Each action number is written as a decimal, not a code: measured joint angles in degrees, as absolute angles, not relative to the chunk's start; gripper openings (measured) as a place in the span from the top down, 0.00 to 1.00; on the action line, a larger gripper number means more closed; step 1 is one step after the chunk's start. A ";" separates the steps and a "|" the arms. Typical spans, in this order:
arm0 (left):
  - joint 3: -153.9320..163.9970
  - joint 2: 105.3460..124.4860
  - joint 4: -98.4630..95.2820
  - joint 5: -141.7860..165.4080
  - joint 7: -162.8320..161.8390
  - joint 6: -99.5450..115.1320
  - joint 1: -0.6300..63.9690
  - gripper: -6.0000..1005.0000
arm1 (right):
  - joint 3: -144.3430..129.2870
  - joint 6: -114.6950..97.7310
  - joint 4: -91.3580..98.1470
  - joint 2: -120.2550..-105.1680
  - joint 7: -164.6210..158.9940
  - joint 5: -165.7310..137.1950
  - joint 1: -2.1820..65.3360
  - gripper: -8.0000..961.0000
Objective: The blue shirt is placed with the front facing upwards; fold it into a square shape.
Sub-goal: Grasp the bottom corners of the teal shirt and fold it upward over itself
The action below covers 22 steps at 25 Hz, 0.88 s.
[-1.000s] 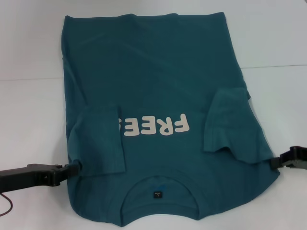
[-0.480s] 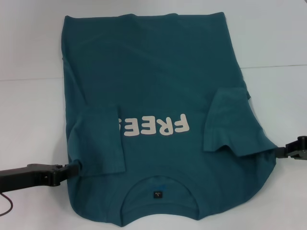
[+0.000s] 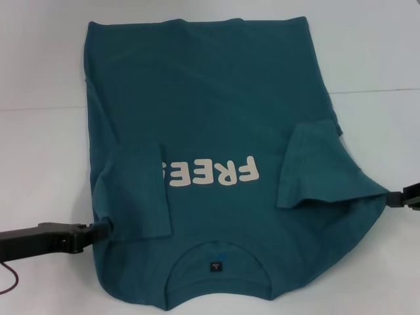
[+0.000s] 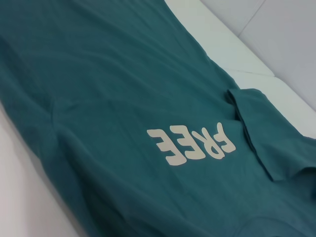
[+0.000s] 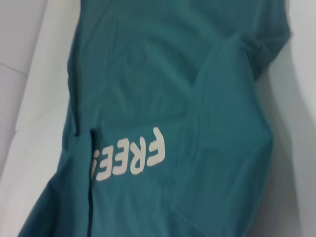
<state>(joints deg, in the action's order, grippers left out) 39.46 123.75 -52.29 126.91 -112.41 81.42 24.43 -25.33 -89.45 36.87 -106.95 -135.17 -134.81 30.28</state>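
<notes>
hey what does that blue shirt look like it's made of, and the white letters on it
The blue shirt looks like soft matte knit fabric, probably cotton: it creases and drapes limply, without shine. The cream lettering looks like a flat, smooth print bonded on, likely vinyl or ink, with crisp edges.

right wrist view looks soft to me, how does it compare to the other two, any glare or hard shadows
Right wrist view: the blue shirt and its lettering are smeared. Left wrist view: the lettering is crisp. Head view: even light, no glare, only faint shadow under the shirt's edges; the table looks washed out.
</notes>
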 joint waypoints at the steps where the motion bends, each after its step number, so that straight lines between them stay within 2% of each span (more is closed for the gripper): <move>1: 39.46 123.75 -52.29 126.91 -112.41 81.43 24.49 0.96 | -25.13 -89.69 36.78 -106.75 -135.18 -134.81 30.27 0.99; 13: 39.16 123.61 -51.96 126.91 -112.94 83.89 24.24 0.96 | -25.10 -92.34 36.65 -106.02 -135.12 -134.98 28.75 0.99; 22: 35.77 123.79 -52.37 126.95 -113.01 90.47 21.55 0.96 | -23.94 -97.52 37.01 -106.91 -130.78 -134.77 24.75 0.99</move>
